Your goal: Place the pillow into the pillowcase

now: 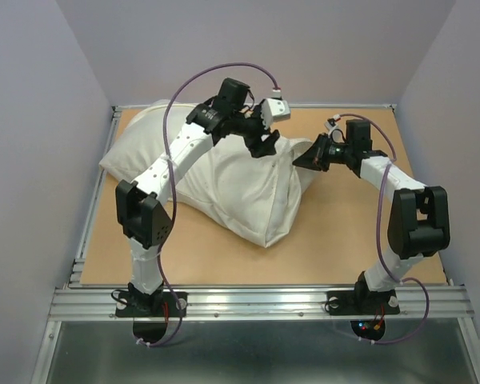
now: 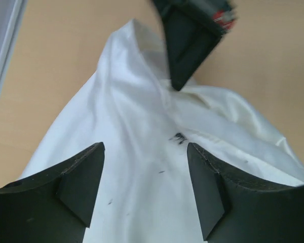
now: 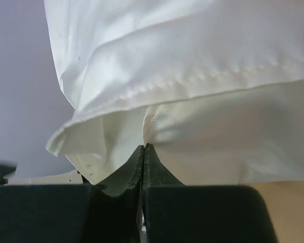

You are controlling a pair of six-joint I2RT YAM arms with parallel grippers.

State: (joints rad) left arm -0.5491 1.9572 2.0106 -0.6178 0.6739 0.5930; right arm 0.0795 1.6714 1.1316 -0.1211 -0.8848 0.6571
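Tan table (image 1: 344,240), lilac walls | pillowcase (image 1: 240,192): cream, wrinkled, puffy, lying from 10 o'clock to centre | left gripper (image 2: 145,152): fingers spread above it | right gripper (image 3: 143,152): fingers pressed together, pinching its hemmed edge at 2 o'clock.

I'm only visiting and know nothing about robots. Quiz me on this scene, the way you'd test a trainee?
1. True or false: the left tool is clamped shut on the wrinkled whitish fabric bundle.
2. The right tool has its fingers: A) spread wide, B) pinched shut on the fabric, C) out of sight.
3. Short answer: which stitched feature of the thin cream pillowcase runs just above the right tool?
Key: 1 false, its jaws stand apart above the bundle. 2 B. 3 its hemmed edge.
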